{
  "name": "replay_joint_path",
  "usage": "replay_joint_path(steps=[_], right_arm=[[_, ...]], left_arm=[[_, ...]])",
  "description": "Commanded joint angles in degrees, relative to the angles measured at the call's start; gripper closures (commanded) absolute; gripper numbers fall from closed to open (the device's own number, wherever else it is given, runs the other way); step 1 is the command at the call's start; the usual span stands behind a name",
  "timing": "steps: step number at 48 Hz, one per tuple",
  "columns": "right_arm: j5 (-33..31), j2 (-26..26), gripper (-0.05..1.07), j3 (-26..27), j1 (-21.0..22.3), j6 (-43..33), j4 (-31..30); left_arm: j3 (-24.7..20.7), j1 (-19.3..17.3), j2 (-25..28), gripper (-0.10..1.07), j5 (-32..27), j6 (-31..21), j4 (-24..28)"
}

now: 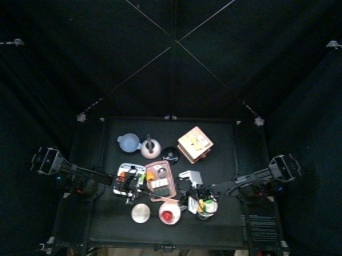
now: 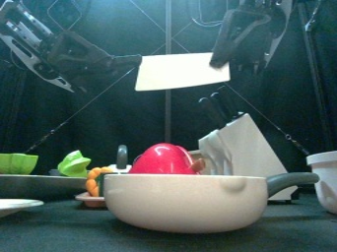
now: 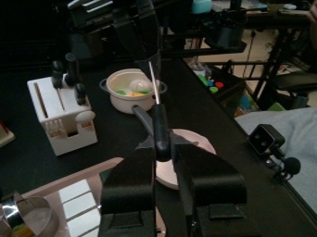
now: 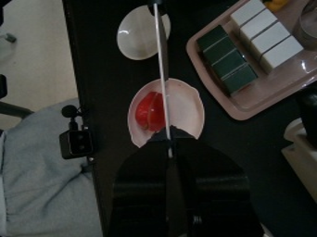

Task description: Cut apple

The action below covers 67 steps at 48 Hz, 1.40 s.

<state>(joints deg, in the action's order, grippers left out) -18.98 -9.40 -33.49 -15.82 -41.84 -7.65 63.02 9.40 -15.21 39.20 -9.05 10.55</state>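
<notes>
Right at the front edge of the table sits the white pan [image 2: 171,202], and its wall hides the lower part of the apple [image 2: 165,159] from the level camera, so you would be judging the blade's landing half blind from there. The apple itself lies in the white pan [image 4: 186,102] near the front edge, about midway along it, with an empty white dish [image 4: 140,32] just beside it.

The pan looks shallow and the fruit is round. A cut that comes down off-centre would likely roll the apple out from under the edge, or skate the whole pan along the table.

Nothing pins the fruit. The left gripper [image 3: 170,190] hangs short of the pan, its fingers closed on the cleaver's black handle, so you have no steadying hold yet.

Above, the cleaver [image 2: 182,71] hangs over the apple, pinched by the far end of its blade in the right gripper [image 2: 231,54] — the fingers pressed onto it. A broad blade held at both ends may twist in that pinch on contact.

Farther back, the knife block [image 2: 243,148] stands on the right arm's side — a wide swing could clip it.
</notes>
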Motion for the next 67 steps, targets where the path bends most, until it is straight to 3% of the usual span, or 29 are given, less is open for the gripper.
replay_joint_path(steps=[1,21,34,45,67], right_arm=[[0.09,-0.18,0.68,1.58,-0.62,0.09,0.18],[1.14,6.77,0.68,4.57,-5.27,-0.26,0.18],[0.62,10.28,0.68,5.62,-7.29,-0.35,0.53],[0.26,10.81,0.68,5.19,-8.00,-0.44,0.88],[-0.09,11.95,0.68,4.92,-7.91,-0.44,1.05]], left_arm=[[-0.53,0.62,-0.35,0.59,0.00,0.09,0.09],[2.37,6.24,1.32,0.59,-2.99,0.09,0.18],[1.05,7.21,5.54,0.59,-2.99,0.18,0.70],[-1.14,7.21,8.17,0.59,-3.08,0.09,2.99],[-2.20,7.21,10.90,0.59,-3.08,0.09,2.81]])
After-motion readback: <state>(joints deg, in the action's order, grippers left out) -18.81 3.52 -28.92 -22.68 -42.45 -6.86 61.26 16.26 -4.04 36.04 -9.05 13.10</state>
